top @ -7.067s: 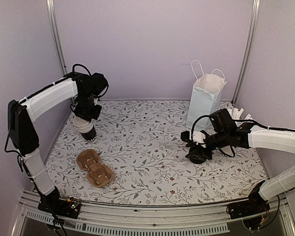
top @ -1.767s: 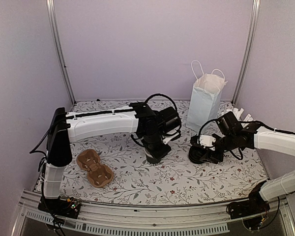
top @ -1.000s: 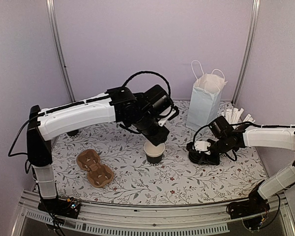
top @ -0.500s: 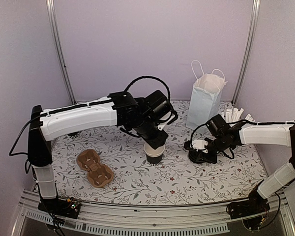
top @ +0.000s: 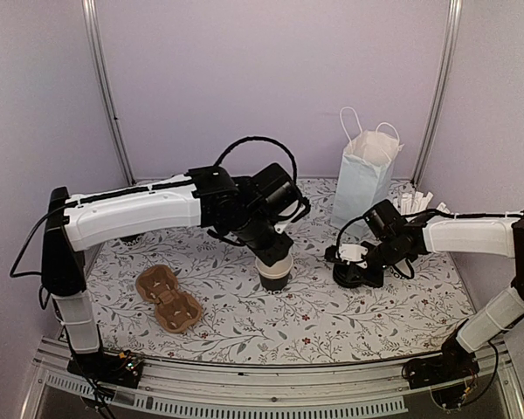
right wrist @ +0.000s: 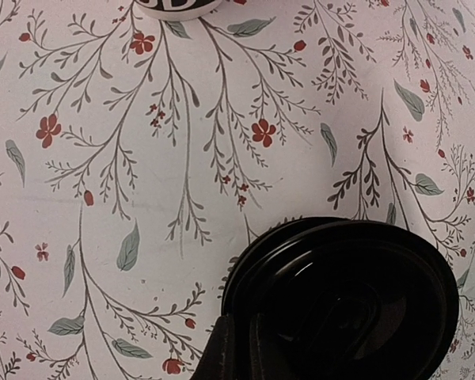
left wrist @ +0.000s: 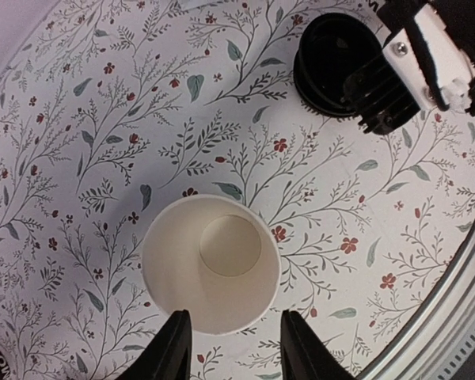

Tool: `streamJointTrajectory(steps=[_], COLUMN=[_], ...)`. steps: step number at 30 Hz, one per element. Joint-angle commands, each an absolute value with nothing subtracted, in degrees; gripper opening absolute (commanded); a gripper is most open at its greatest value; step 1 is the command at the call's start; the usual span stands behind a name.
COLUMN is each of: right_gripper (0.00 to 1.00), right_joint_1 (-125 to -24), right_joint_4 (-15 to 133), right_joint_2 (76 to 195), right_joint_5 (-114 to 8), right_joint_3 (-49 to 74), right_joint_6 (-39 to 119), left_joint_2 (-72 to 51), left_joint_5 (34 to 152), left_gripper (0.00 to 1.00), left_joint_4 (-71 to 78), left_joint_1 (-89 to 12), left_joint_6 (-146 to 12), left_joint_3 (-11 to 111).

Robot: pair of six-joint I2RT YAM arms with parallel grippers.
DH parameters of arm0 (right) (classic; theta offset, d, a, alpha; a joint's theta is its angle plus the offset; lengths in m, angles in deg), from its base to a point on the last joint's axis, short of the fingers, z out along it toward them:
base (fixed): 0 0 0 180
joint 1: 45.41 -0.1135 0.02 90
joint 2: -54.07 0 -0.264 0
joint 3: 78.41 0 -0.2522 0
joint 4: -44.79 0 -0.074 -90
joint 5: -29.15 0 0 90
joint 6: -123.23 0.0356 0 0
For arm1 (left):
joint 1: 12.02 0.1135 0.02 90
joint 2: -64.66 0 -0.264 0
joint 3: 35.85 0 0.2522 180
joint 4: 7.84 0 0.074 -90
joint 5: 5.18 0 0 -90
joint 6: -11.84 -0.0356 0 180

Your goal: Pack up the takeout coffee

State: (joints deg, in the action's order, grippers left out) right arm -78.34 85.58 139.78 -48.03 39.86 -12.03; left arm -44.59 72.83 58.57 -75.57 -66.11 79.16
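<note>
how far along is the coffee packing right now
Early. Done: the cup stands upright on the table, open and empty inside. In hand: the right gripper is shut on the lid's rim; the left gripper is open above the cup. Left: lidding the cup and getting it into the blue bag.

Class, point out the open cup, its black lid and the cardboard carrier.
Cup (left wrist: 210, 265): left wrist view, inside wall.
Black lid (right wrist: 340, 289): right wrist view, top surface.
Cardboard carrier (top: 168, 299): top external view, middle ridge.
</note>
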Motion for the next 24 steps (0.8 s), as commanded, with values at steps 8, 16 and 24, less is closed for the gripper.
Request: streamJointTrajectory(steps=[8, 16, 24], right_gripper=[0.03, 0.02, 0.02], right_joint_1=[-78.2, -78.2, -78.3], right_joint_4=[90.3, 94.0, 97.9], right_joint_2=[137.0, 133.1, 132.3], right_joint_5=[-43.9, -34.5, -21.6], right_joint_3=[35.4, 30.5, 19.6], right_joint_6=[-9.7, -7.6, -6.9], left_joint_2=[-39.1, -34.0, -19.1], left_joint_5=[71.5, 73.5, 76.1], left_gripper=[0.41, 0.43, 0.68], left_joint_4=[54.1, 43.1, 13.4], left_joint_1=[-74.6, -74.0, -73.9], left_joint_6=[-65.6, -65.7, -68.8], left_joint_3=[75.8, 68.8, 47.8])
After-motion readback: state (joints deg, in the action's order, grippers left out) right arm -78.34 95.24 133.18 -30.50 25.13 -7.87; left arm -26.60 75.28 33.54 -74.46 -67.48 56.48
